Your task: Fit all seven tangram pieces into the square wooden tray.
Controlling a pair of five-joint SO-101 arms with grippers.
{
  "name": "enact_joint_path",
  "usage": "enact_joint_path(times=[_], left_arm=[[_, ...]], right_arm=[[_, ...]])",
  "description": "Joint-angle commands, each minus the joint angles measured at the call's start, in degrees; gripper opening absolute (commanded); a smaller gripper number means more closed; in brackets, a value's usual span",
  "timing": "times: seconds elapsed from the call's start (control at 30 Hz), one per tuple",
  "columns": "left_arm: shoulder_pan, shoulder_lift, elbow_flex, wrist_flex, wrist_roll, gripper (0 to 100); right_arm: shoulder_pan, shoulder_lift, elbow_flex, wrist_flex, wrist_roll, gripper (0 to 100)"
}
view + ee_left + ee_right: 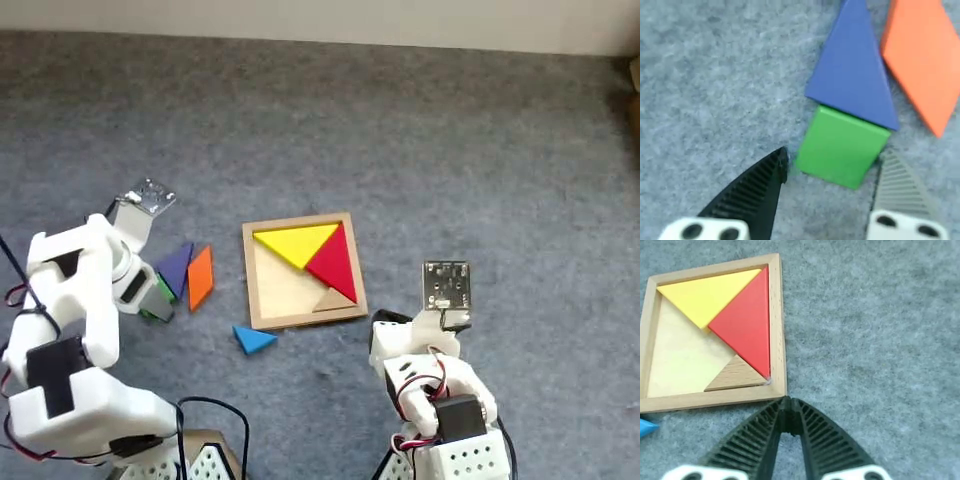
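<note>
Your left hand (834,156) is spread wide around the green square (840,145), left of the tray (300,318) at mid-tabletop. Squeeze off-centre and it may twist out, shoving the touching blue triangle (852,80). Your right hand (790,405) is closed, empty, by the tray's near corner.

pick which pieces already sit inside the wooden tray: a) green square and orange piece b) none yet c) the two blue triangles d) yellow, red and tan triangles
d, the yellow triangle, red triangle and tan triangle all lie within the rim of the tray.
</note>
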Motion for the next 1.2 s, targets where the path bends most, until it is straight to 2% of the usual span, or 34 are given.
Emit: enact_joint_path(times=[0.0, 0.3, 0.43, 0.57, 0.77, 0.9, 1.03, 1.17], left_arm=[[0.4, -1.5, -1.3, 0.1, -0.1, 19], [2.8, -13.3, -1.5, 10.5, 7.6, 11], [6.6, -21.4, -1.4, 15.4, 12.7, 11], [13.6, -27.2, -1.4, 18.5, 18.6, 11], [26.9, -27.6, -1.4, 18.0, 28.3, 11], [34.9, -22.6, -1.7, 13.8, 32.4, 11], [40.7, -15.1, -2.2, 7.6, 35.8, 11], [44.3, -6.9, -6.9, 6.2, 38.6, 11]], right_arm=[[0.7, 0.7, 7.9, 0.4, 0.6, 0.4], [0.7, 0.7, 7.9, 0.4, 0.6, 0.4], [0.7, 0.7, 7.9, 0.4, 0.6, 0.4], [0.7, 0.7, 7.9, 0.4, 0.6, 0.4], [0.7, 0.7, 7.9, 0.4, 0.6, 0.4], [0.7, 0.7, 7.9, 0.4, 0.6, 0.4], [0.7, 0.7, 7.8, 0.4, 0.6, 0.4], [0.7, 0.7, 7.8, 0.4, 0.6, 0.4]])
